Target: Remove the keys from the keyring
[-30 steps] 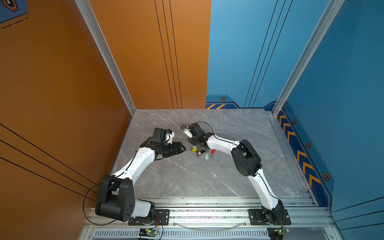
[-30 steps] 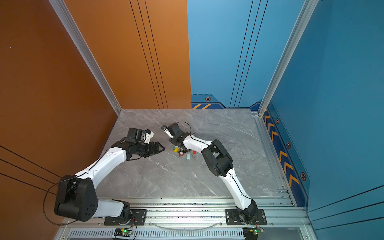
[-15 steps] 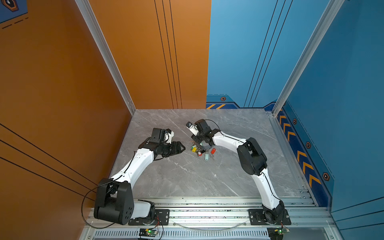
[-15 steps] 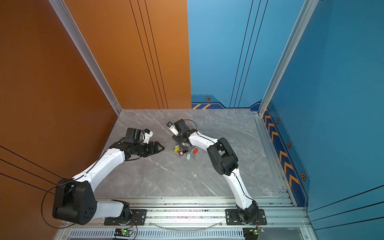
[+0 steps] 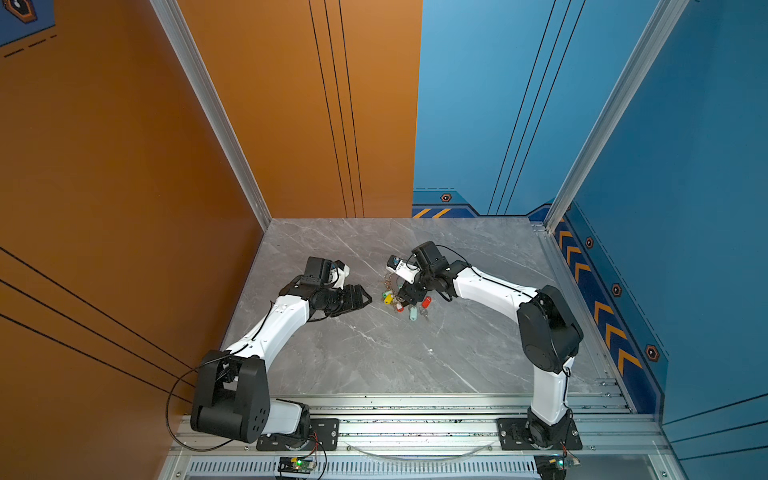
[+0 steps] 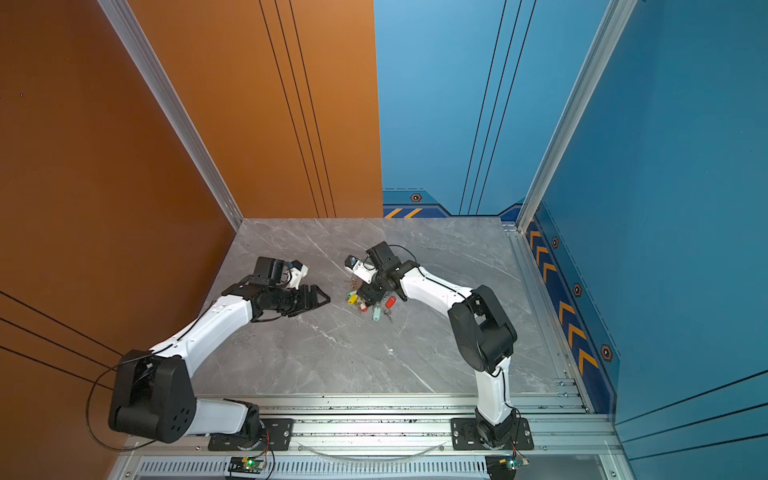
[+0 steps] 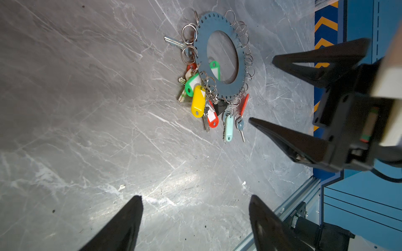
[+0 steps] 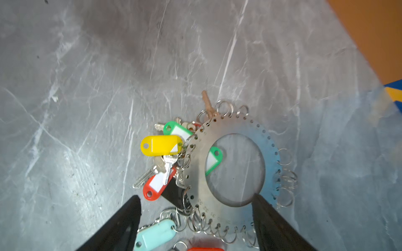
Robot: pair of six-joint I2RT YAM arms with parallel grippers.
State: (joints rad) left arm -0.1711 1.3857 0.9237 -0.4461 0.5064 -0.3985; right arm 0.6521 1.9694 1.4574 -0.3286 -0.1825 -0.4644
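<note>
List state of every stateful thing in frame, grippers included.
Flat grey metal disc keyring: lying flat on the grey marbled table.
Metal keys with coloured plastic tags: bunched at its rim, apparently attached.
Left gripper: open, empty, clear of the keyring.
Right gripper: open, empty, over the keyring.

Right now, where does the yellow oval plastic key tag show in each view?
In a top view: yellow oval plastic key tag just below the picture's middle.
In a top view: same spot.
Left wrist: near the middle, beside the flat metal keyring disc.
Right wrist: near the middle, beside that disc.
Shared landmark: pale mint oval plastic tag.
</note>
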